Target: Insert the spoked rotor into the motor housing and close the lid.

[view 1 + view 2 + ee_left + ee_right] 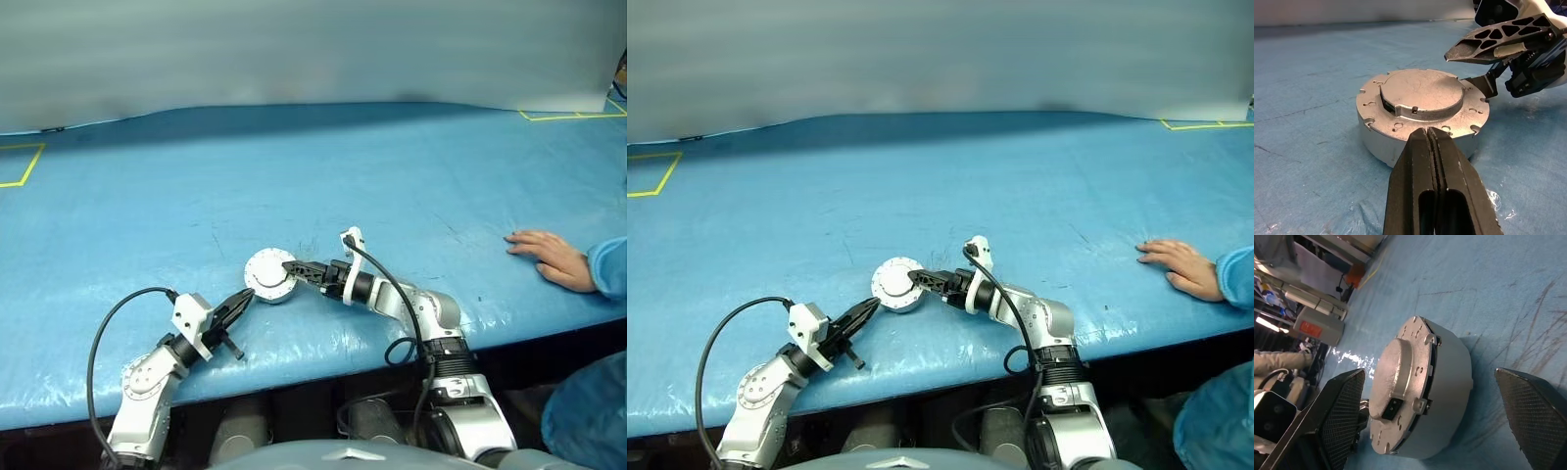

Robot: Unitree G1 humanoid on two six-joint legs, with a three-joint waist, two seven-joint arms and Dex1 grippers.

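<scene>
The motor housing (272, 289) is a squat grey metal puck standing on the blue table. The lid (1422, 93), a silver disc with rim holes and a raised round centre, lies down flat on top of it. The spoked rotor is hidden. My left gripper (245, 297) is shut and empty, and its tips (1427, 131) sit just short of the housing's near-left wall. My right gripper (290, 266) is open at the housing's right side, with one finger (1484, 41) reaching over the lid's edge. In the right wrist view the housing (1449, 382) sits between its spread fingers, untouched.
A person's hand (549, 257) rests flat on the table at the right, with a blue sleeve (609, 266) beside it. Yellow tape marks lie at the far left (24, 171) and far right (568, 116). The table's front edge (323, 367) runs just below the grippers.
</scene>
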